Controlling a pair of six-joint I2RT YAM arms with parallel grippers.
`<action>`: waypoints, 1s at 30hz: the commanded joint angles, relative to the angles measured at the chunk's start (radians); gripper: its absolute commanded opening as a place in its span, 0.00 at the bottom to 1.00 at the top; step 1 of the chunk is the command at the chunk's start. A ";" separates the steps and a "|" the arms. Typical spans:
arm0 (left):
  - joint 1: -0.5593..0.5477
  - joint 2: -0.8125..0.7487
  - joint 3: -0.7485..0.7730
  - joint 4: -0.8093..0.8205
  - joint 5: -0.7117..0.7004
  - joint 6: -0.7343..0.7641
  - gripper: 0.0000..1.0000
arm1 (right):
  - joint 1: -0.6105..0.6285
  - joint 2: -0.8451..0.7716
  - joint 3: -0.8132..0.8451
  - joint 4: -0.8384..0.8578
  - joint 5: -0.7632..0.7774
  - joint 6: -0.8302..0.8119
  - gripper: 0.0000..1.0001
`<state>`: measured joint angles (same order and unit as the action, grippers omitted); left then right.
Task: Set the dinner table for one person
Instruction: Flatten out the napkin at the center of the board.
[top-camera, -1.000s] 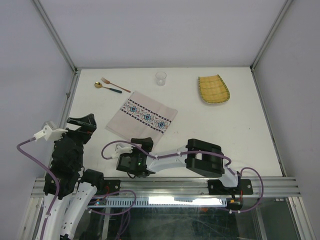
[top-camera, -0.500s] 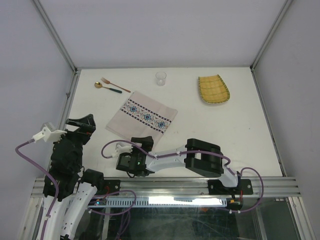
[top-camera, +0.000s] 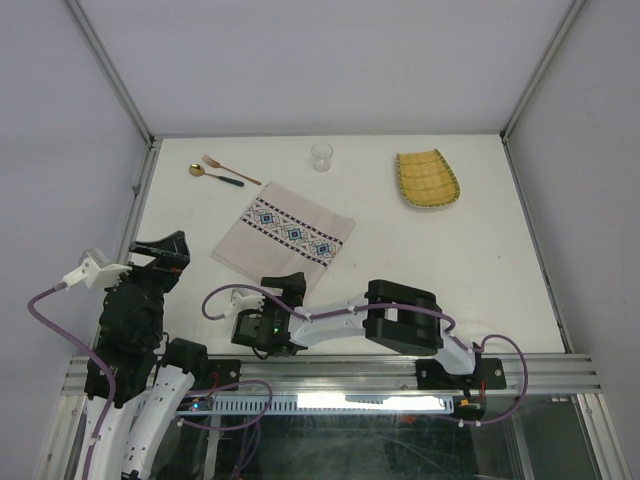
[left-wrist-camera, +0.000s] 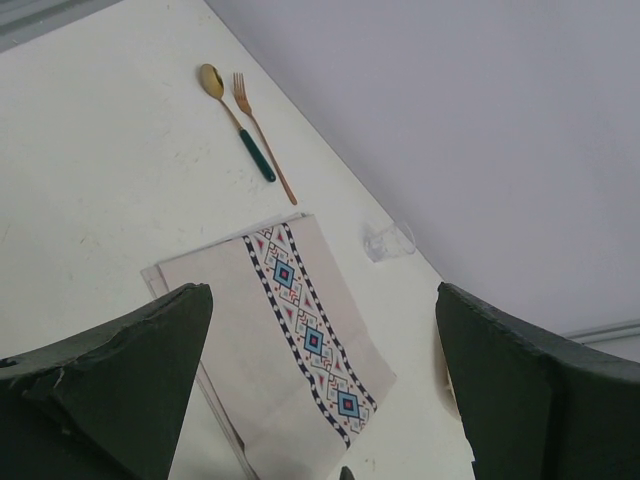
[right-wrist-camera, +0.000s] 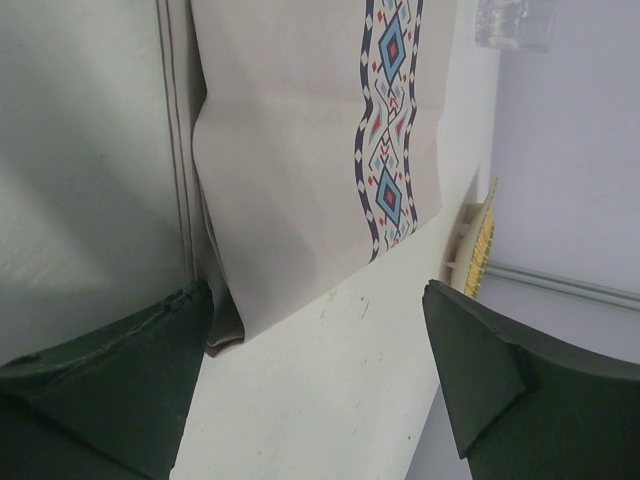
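Observation:
The dinner table (top-camera: 430, 270) is a white tabletop. A pale placemat (top-camera: 285, 235) with a blue-red band lies on it left of centre. A gold spoon (top-camera: 215, 175) with a green handle and a copper fork (top-camera: 232, 170) lie at the far left. A clear glass (top-camera: 321, 157) and a yellow plate (top-camera: 427, 179) stand at the back. My left gripper (top-camera: 165, 250) is open and empty, raised left of the placemat (left-wrist-camera: 290, 340). My right gripper (top-camera: 285, 280) is open and empty, low at the placemat's near corner (right-wrist-camera: 290, 150).
A metal rail (top-camera: 330, 375) runs along the near table edge, and walls close in the left, back and right. The left wrist view shows the spoon (left-wrist-camera: 235, 115), fork (left-wrist-camera: 262, 135) and glass (left-wrist-camera: 390, 241). The right wrist view shows the glass (right-wrist-camera: 515, 25) and plate edge (right-wrist-camera: 478, 250).
My left arm has hardly moved. The right arm's elbow has shifted a little left; its gripper stays at the placemat's near corner.

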<state>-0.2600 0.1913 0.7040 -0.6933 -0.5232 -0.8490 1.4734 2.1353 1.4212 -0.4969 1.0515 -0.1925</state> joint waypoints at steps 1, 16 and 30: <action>0.009 -0.010 0.025 0.002 -0.010 0.022 0.99 | 0.002 0.018 0.032 0.029 0.044 -0.010 0.90; 0.008 -0.019 0.040 -0.005 -0.023 0.029 0.99 | -0.006 0.061 0.039 0.193 0.098 -0.141 0.92; 0.010 -0.068 0.167 -0.073 -0.106 0.072 0.99 | -0.036 0.127 0.048 0.532 0.102 -0.288 0.92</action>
<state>-0.2600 0.1421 0.8093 -0.7494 -0.5850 -0.8200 1.4555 2.2364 1.4376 -0.1482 1.1767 -0.4644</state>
